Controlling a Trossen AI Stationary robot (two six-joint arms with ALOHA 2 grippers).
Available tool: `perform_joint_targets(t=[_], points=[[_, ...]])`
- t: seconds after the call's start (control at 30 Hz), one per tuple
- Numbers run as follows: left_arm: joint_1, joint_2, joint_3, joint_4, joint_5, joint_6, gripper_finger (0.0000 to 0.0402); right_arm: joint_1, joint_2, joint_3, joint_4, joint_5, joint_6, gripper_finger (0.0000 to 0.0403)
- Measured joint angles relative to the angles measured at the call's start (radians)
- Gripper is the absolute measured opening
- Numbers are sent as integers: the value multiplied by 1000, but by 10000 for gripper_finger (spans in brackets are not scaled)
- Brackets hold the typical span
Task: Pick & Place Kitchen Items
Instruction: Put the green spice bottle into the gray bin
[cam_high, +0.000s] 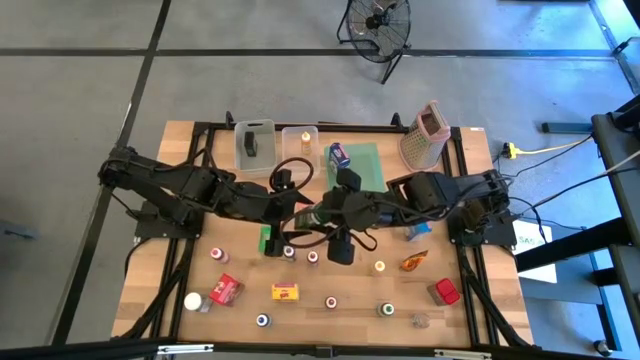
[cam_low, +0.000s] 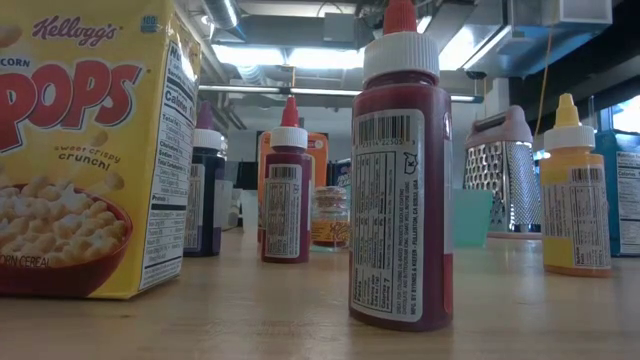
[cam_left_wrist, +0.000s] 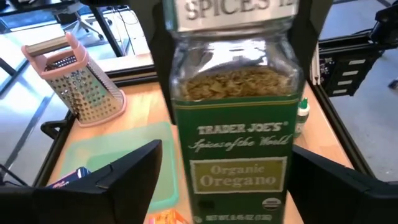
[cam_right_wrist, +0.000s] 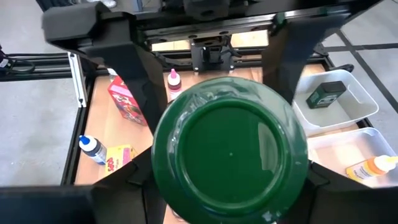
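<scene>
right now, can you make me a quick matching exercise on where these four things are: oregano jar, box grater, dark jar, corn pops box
Things:
1. oregano jar
2. box grater
3. dark jar
4. corn pops box

Places:
a. standing by the green tray
b. on the table, closest to the low view
c. gripped at its green cap by the right gripper
d. lying in a clear bin

Pairs: 1-c, 2-a, 3-d, 4-b
</scene>
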Motion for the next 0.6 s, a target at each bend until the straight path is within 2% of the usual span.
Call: perform_joint_targets(t=[0.4, 0.6], points=[[0, 39, 0, 0, 1, 17, 220, -1, 1, 0, -1, 1, -8, 216], [0, 39, 0, 6, -2, 41, 201, 5, 1, 0, 4, 32, 7, 241]])
